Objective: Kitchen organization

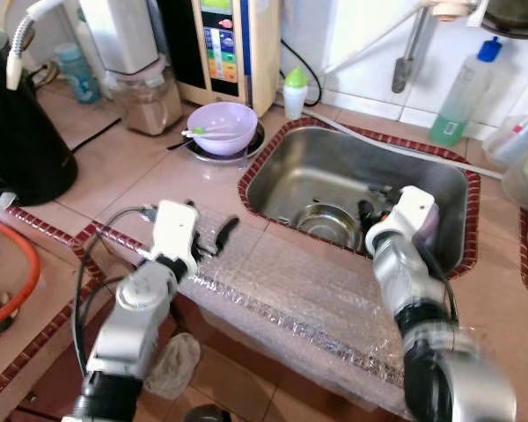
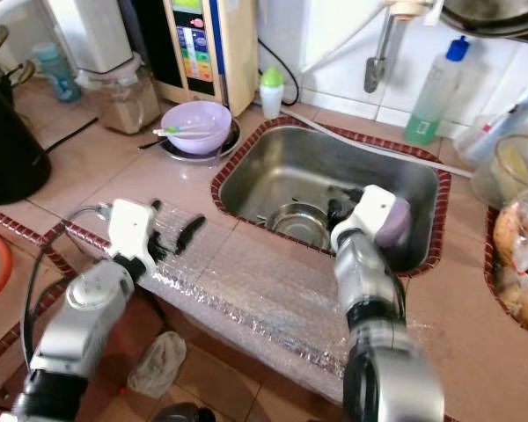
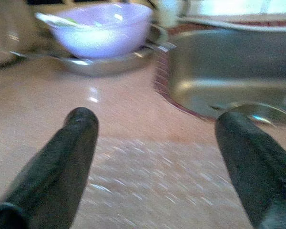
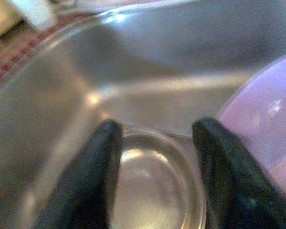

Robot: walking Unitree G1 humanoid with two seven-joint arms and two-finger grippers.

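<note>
Sink at centre right of frame: steel bowl on its floor, empty as far as visible; a lilac bowl beside it, mostly hidden behind the right arm. Second lilac bowl at upper centre, seated on a steel plate on the counter, with a pale utensil across its rim; contents otherwise unclear. Jar of brownish grains at upper left, beside a black kettle.

Right gripper down in the sink, above the steel bowl, fingers apart, gripping nothing; lilac bowl just beside one finger. Left gripper low over the counter edge at centre left, fingers spread wide, empty, pointing toward the second lilac bowl.

Wrist views blurred; right forearm at lower right of frame smeared. Orange hoop at left edge cut off. Bag of bread rolls at right edge cut off.

Bubble wrap draped over the front counter edge. Green bottle and small white bottle behind the sink; tap above. Appliance with coloured buttons at top centre. Crumpled bag on the floor, lower left.
</note>
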